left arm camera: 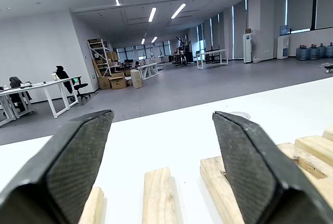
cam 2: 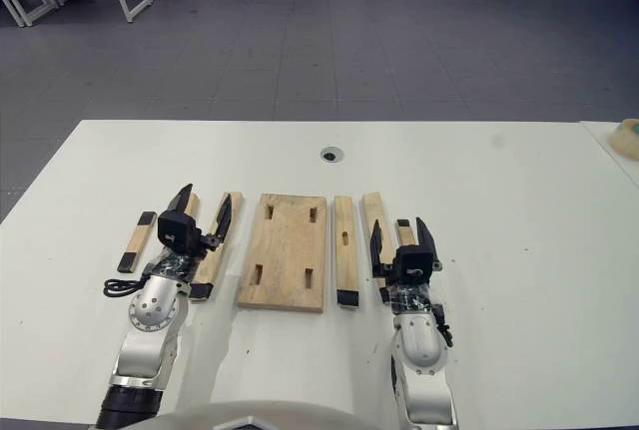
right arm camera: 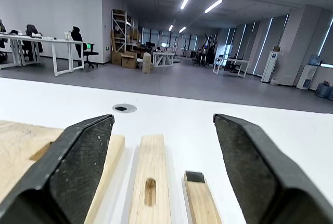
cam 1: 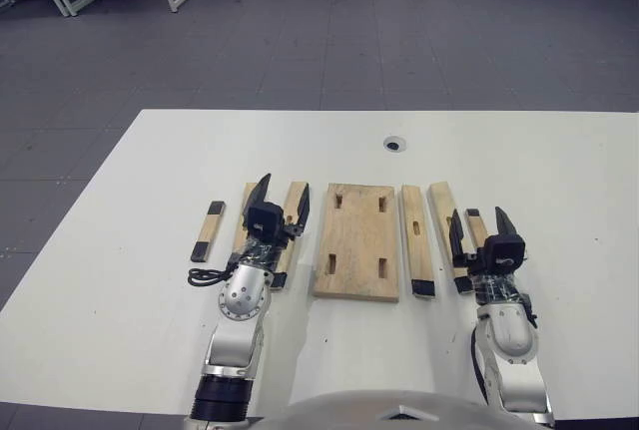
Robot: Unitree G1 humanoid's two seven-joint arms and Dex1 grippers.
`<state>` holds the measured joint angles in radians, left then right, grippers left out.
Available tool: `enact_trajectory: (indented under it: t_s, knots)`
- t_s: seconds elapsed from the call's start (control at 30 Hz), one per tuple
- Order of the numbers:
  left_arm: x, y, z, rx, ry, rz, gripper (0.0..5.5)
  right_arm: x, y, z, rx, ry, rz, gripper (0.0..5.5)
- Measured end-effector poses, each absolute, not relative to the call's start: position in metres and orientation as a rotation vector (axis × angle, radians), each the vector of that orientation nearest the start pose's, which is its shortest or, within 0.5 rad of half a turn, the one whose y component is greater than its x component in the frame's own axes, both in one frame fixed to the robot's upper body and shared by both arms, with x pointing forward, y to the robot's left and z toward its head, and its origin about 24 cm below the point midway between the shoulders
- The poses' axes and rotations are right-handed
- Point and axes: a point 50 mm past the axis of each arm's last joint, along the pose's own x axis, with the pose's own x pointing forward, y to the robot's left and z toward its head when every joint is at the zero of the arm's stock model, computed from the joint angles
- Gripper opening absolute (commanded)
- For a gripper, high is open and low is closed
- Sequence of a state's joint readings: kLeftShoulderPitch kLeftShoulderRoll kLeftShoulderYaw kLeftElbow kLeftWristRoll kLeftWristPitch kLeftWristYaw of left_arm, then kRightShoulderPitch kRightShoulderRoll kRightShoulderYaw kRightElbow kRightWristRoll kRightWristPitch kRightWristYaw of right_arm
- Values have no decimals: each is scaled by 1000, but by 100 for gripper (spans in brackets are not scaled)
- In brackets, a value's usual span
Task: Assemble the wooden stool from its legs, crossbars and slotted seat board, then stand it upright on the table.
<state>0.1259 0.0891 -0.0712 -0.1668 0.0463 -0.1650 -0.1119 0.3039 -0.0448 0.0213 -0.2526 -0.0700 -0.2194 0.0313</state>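
the flat rectangular pale wooden seat board with four small slots lies flat on the white tabletop, at the centre of the frame in the eye views. just left of it lies a long pale wooden leg, and beside that a second long leg, both pointing up the frame. further left, set apart, is a short wooden crossbar with a dark lower end. just right of the seat board lies a dark-tipped long leg, then an outer long leg that shows a slot in the right wrist view, then a short wooden piece with a dark end.

the left pincer sits well above the two legs at the left of the board. its black fingers are spread wide and hold nothing. the right pincer sits at the lower right of the frame, also spread wide and holding nothing, with the short wooden piece seen between its fingers. neither pincer touches the wood.

a small round cable hole sits in the tabletop above the board. grey floor fills the top of the frame.
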Motion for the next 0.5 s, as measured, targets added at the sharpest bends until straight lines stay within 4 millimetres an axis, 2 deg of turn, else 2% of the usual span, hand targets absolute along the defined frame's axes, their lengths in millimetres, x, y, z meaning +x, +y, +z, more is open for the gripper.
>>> enact_trajectory:
  t_s: [0.2,0.33,0.5]
  knots:
    - [222,143,67,104,-227,-100,352,202,-165,63,-134,-195,48,351]
    - [231,141,77,85,-289,-78,352,202,-165,60,-133,-180,52,351]
    - [231,141,74,86,-290,-70,352,203,-163,56,-134,-149,70,351]
